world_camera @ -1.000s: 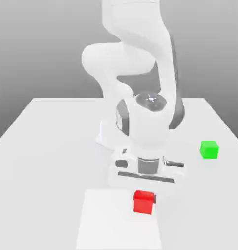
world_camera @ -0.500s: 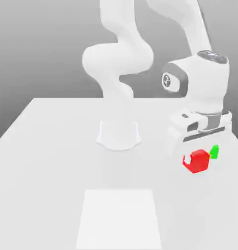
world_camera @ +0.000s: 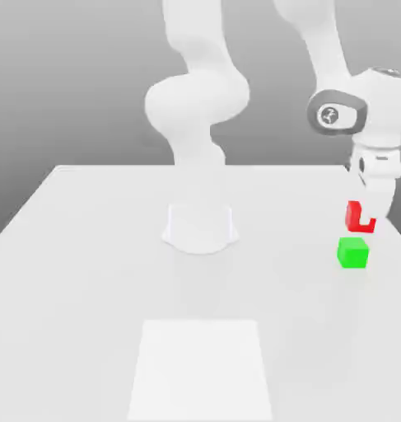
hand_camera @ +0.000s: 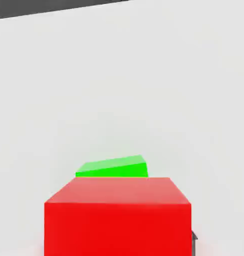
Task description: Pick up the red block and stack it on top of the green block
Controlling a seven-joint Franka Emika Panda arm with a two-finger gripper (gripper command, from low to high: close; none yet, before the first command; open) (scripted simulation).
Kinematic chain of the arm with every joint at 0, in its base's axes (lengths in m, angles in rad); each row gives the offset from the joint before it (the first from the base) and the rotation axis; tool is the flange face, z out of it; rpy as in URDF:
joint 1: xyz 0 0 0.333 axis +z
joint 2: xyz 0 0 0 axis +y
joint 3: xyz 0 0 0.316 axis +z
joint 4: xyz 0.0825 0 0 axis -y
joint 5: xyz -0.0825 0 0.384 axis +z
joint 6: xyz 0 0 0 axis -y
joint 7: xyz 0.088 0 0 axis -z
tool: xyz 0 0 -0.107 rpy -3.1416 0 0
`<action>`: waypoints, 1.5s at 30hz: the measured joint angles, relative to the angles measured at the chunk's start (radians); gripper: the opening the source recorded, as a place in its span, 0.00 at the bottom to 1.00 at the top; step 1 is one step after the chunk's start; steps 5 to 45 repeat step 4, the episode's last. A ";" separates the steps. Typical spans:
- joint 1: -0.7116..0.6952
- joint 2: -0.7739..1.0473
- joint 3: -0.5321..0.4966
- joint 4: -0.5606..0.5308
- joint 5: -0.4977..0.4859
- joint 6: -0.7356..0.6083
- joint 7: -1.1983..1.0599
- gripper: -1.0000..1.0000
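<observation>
- Above the green block (world_camera: 352, 252), just off its top, the red block (world_camera: 356, 217) hangs in the air, clear of the white table (world_camera: 96, 272).
- Gripper (world_camera: 370, 216) grasps the red block, its white fingers (world_camera: 380, 191) covering the cube's upper right part in the exterior view.
- From the table's centre, both cubes lie at about three o'clock.
- On the hand view, the green block (hand_camera: 113, 167) peeks out past the red block (hand_camera: 117, 216); they seem roughly aligned.
- White arm (world_camera: 199, 115) rises from its round base (world_camera: 199, 229).
</observation>
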 joint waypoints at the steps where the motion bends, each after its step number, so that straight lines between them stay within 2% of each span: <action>1: 0.003 0.039 -0.023 0.001 -0.068 0.033 0.048 0.00; 2: 0.009 0.065 -0.040 0.003 -0.115 0.054 0.080 1.00; 45: 0.009 0.065 -0.040 0.003 -0.115 0.054 0.080 1.00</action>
